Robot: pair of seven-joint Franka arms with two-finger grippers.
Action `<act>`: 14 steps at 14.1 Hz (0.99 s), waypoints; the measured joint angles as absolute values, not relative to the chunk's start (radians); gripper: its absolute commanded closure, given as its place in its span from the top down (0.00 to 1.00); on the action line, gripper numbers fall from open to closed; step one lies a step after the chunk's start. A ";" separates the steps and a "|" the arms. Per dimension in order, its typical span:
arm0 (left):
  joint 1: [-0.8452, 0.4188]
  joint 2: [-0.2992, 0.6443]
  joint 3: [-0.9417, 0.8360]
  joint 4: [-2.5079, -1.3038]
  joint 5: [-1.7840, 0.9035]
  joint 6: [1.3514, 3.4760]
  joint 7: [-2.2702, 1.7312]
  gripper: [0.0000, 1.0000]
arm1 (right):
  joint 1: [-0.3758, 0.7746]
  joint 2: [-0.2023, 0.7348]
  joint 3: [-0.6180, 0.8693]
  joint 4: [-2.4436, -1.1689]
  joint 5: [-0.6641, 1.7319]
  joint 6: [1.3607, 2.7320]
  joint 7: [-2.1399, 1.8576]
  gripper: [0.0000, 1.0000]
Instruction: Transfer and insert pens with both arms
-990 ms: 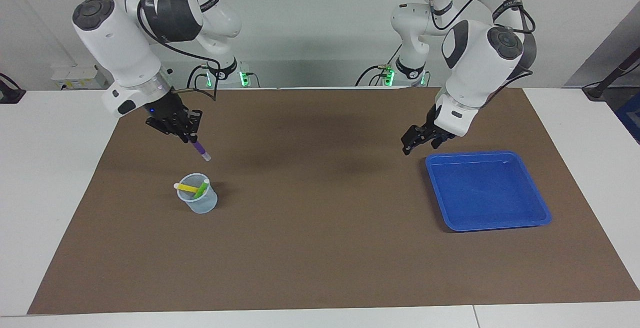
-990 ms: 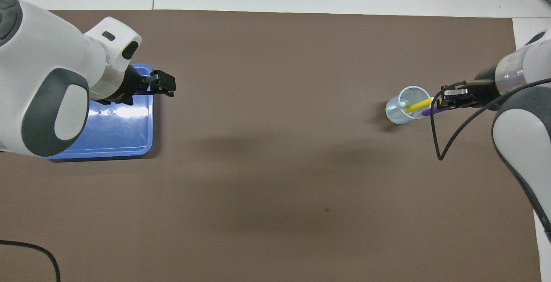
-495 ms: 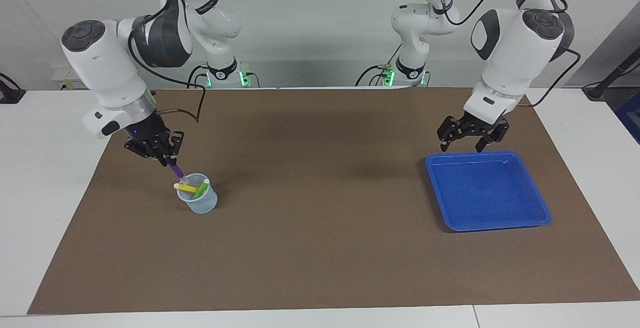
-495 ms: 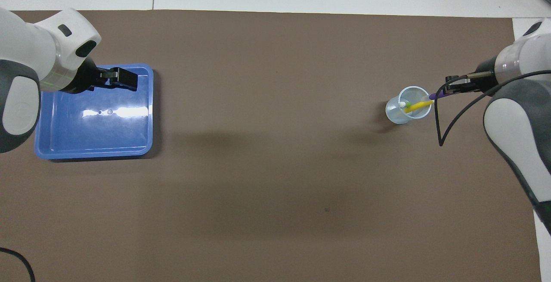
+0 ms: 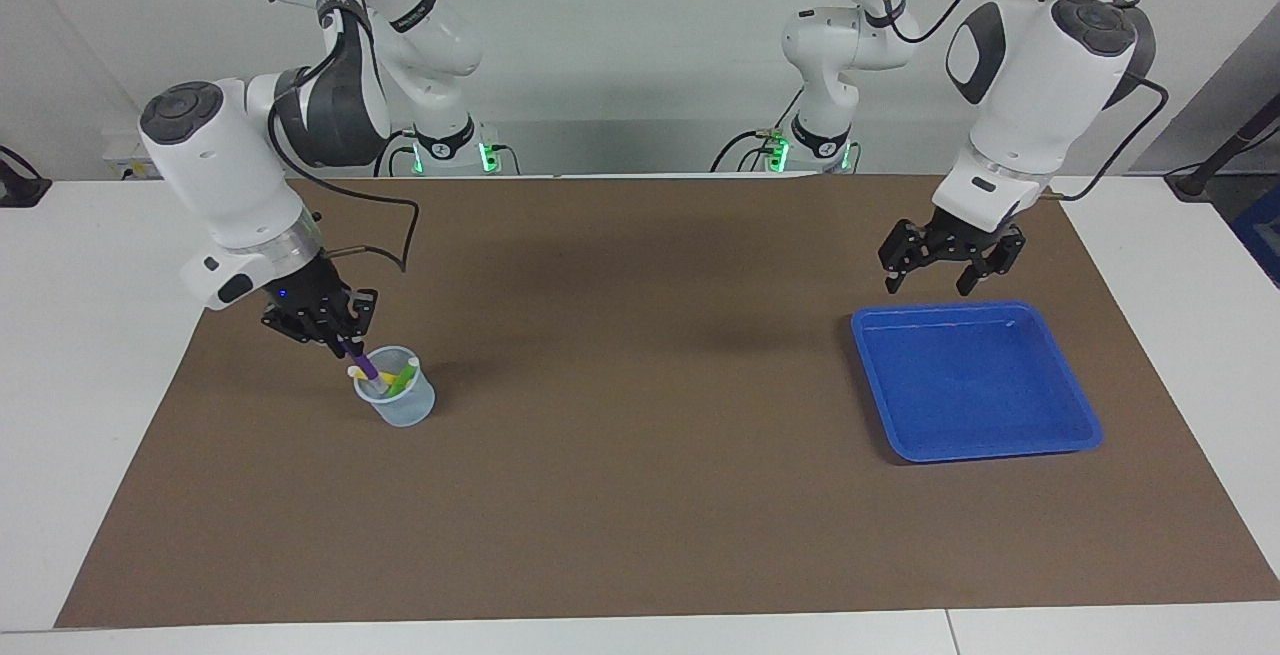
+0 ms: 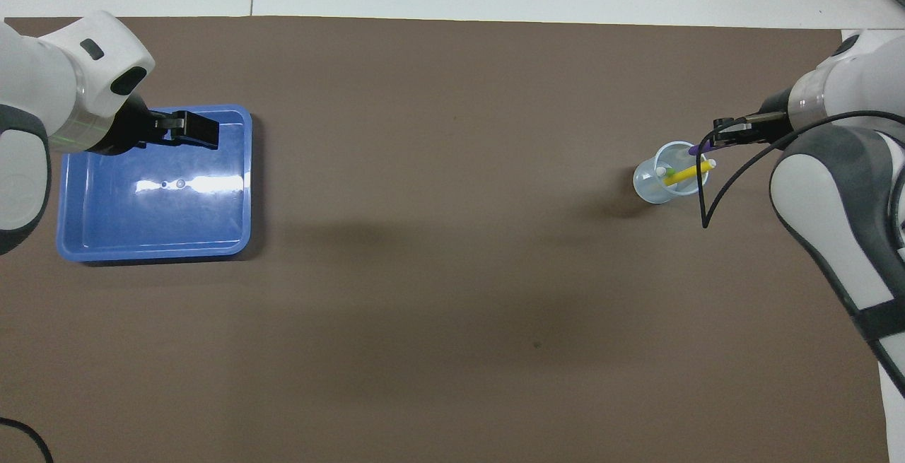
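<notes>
two high opposed views, shared table (image 5: 640, 640)

My right gripper (image 5: 338, 335) is clamped on the purple pen (image 5: 360, 360), whose lower end dips into the clear cup (image 5: 396, 399) at the right arm's end of the brown mat (image 5: 640, 495). The yellow pen (image 5: 372, 374) and green pen (image 5: 404, 377) lean inside that cup. My left gripper (image 5: 948, 275) hangs with fingers spread over the blue tray.
</notes>
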State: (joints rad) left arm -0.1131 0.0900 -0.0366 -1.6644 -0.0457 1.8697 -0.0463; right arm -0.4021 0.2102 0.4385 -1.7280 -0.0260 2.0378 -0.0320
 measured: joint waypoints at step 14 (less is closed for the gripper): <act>0.035 -0.009 -0.047 -1.665 -0.045 1.754 0.171 1.00 | -0.382 0.233 0.435 -1.754 -0.026 2.088 -0.025 0.00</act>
State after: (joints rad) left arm 0.0348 -0.0091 -0.0471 -1.6654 -0.0454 1.7537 0.1714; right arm -0.3815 0.2329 0.4349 -1.7544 -0.0265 2.0877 -0.0251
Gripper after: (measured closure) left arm 0.000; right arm 0.811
